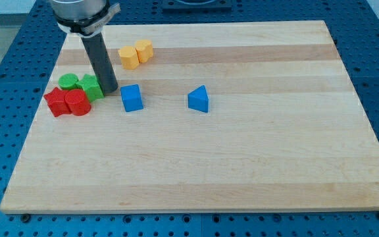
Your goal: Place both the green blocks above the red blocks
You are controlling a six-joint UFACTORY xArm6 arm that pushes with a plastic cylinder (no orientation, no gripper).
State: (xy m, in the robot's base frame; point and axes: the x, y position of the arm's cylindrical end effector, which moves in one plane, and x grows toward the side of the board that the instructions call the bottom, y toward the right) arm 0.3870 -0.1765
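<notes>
Nearest on the table (196,178), two red blocks (68,103) sit touching at the view's left. Just above them, both green blocks (81,84). My tip (111,90) presses the right green's side. No end effector jaws here, just a bare rod, holding nothing. Nudge gently leftward so the reds aren't shoved. Beyond, blue blocks (131,98), then yellow blocks (135,53).

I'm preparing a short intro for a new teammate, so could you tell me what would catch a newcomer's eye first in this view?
First the tight red-and-green cluster at the board's left: two green blocks sit directly above two red blocks. My tip rests just right of the greens, with the dark rod rising to the view's top. Next come two blue blocks mid-board and a yellow pair near the top.
</notes>
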